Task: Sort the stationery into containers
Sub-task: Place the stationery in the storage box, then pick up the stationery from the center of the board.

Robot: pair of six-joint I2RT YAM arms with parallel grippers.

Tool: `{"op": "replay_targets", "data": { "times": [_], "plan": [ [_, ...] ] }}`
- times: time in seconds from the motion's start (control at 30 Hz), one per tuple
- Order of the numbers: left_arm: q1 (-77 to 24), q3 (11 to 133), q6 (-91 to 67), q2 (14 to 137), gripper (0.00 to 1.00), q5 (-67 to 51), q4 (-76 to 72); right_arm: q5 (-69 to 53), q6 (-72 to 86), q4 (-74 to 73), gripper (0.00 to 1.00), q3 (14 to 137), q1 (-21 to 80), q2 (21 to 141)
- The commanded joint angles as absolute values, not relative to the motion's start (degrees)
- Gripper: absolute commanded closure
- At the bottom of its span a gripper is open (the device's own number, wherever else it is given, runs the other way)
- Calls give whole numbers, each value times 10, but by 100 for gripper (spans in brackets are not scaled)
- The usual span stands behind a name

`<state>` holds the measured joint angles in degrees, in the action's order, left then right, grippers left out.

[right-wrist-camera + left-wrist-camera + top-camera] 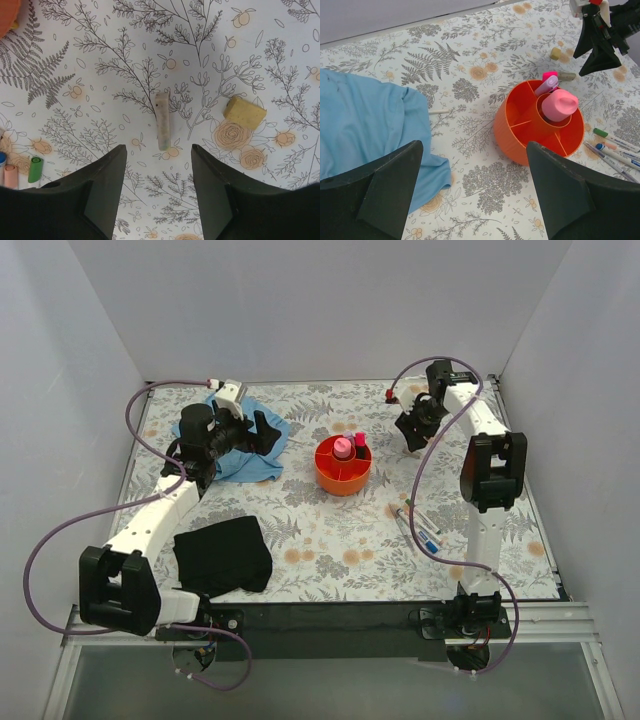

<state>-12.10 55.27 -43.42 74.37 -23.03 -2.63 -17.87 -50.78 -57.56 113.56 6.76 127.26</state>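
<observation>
The orange divided bowl [343,483] stands mid-table, with a small pink bottle [343,448] in its centre well and a pink highlighter [360,443] in a far compartment. In the left wrist view the bowl [512,135] is right of my open, empty left gripper [474,150], apart from it. My right gripper [159,150] is open and empty, hovering just short of a pale stick [163,127] lying on the table. Several thin white markers [420,525] lie near the right arm; the green cap [35,169] shows in the right wrist view.
A blue cloth [245,455] lies under and left of my left gripper [262,432]. A black cloth [222,555] lies at the near left. A small yellow block [244,113] sits behind the pale stick. A thin white stick [440,111] lies beside the blue cloth.
</observation>
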Motion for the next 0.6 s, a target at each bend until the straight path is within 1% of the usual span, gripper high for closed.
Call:
{"op": "replay_targets", "data": {
  "times": [0.0,0.57],
  "plan": [
    [-119,584,-427,747,15,-232,-21,-170,-552,-587,38,1168,65,1271],
    [-119,592,-432,778,15,-234,-18,-168,-573,-574,44,1147,69,1315]
  ]
}}
